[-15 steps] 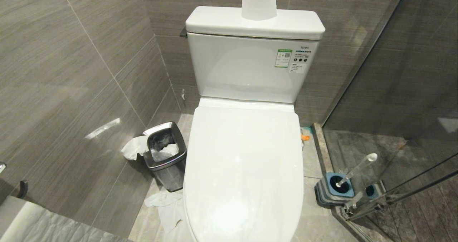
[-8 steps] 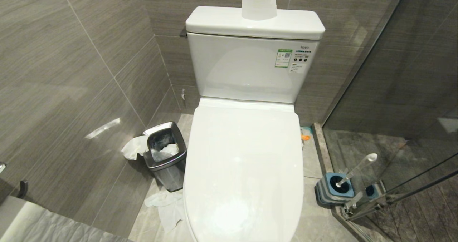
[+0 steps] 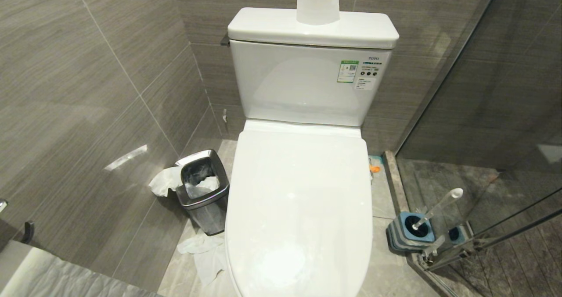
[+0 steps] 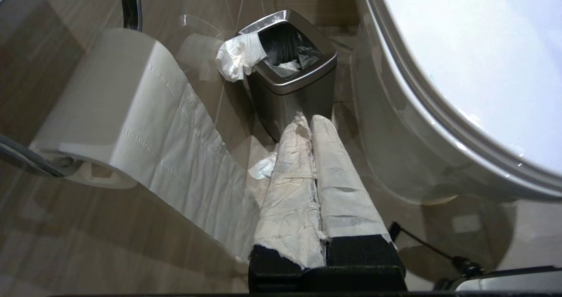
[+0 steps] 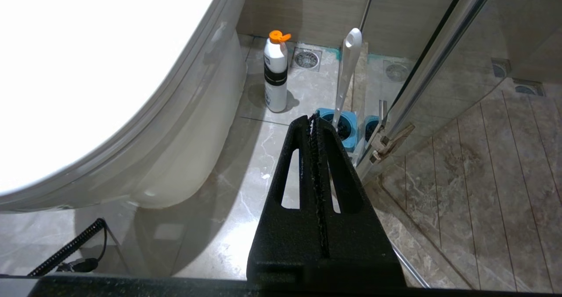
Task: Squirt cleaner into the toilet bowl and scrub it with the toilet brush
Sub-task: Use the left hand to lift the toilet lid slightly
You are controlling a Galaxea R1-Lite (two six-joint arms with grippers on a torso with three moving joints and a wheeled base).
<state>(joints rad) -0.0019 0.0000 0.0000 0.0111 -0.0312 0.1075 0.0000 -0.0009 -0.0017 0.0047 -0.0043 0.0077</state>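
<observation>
The toilet bowl (image 4: 395, 152) is covered by its shut white lid (image 3: 298, 191), so the basin is hidden. The toilet brush (image 3: 439, 205) stands in its blue-grey holder (image 3: 409, 233) on the floor right of the toilet, its whitish handle (image 5: 347, 64) leaning up. A white bottle with an orange cap (image 5: 275, 71) stands beside the bowl's base. No cleaner liquid shows. My left gripper (image 4: 311, 120), its fingers wrapped in pale paper, is shut and empty, low beside the bowl's left side. My right gripper (image 5: 312, 118) is shut and empty, short of the holder. Neither shows in the head view.
A steel waste bin (image 3: 203, 191) with tissue spilling over stands left of the toilet, and more tissue (image 3: 206, 253) lies on the floor. A paper roll (image 4: 109, 112) hangs on the left wall. The glass shower door (image 3: 483, 112) and its metal frame (image 5: 390, 141) close off the right.
</observation>
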